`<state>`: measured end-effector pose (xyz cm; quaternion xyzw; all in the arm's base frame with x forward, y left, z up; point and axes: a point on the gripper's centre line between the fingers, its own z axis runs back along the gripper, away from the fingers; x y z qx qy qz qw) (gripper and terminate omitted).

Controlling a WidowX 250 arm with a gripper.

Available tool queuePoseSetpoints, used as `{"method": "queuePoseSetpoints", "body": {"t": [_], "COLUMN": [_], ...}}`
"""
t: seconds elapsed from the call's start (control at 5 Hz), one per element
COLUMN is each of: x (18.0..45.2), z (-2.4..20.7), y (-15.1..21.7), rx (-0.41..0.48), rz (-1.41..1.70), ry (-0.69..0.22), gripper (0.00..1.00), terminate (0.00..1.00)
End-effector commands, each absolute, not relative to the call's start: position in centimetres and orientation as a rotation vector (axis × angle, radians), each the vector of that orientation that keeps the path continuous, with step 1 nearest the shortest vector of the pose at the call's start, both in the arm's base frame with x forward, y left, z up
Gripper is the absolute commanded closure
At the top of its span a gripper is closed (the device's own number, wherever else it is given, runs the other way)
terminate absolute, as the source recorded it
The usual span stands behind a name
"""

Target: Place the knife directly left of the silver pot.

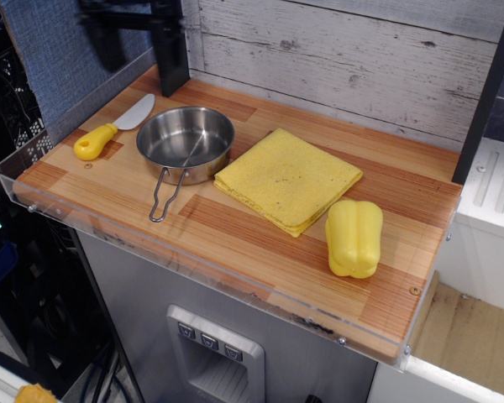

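Knife (pixel 112 128) lies on the tabletop (pixel 235 227) just left of the silver pot (pixel 186 142); gripper (pixel 130 21) blurred above, jaws' state unclear.

Knife (pixel 111 130) flat, yellow handle outward, just left of silver pot (pixel 185 143) (upright, wire handle frontward).

Lighting: even, bright, diffuse, apparently from overhead; no harsh contrast.
Shadows: soft and short, beneath the folded yellow cloth (pixel 288 179) and the yellow plastic toy bell pepper (pixel 354 238).
Glare: pale reflections inside the shallow round stainless steel pot (pixel 186 141); faint sheen along the clear plastic edge of the striped wooden worktop (pixel 235 231).
Blur: dark pincer (pixel 130 29) at top left smeared by motion, jaws indistinct.
Focus: centre sharp; wood grain legible.
Dim zones: lower left surroundings murky.
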<state>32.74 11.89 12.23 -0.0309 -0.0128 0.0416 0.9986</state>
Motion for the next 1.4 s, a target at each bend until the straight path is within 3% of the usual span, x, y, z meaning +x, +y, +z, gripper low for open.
{"method": "queuePoseSetpoints", "body": {"t": [0.0, 0.2, 1.0, 1.2], "x": [32.88, 32.89, 32.89, 32.89], "z": [15.55, 15.36, 15.36, 15.36], "y": [8.33, 8.81, 8.81, 8.81], "rx": [0.056, 0.104, 0.104, 0.104], "rz": [-0.059, -0.008, -0.008, -0.008], "ry": [-0.187, -0.195, -0.195, -0.195], "gripper": [0.00, 0.00, 0.00, 0.00], "terminate": [0.00, 0.00, 0.00, 1.00]}}
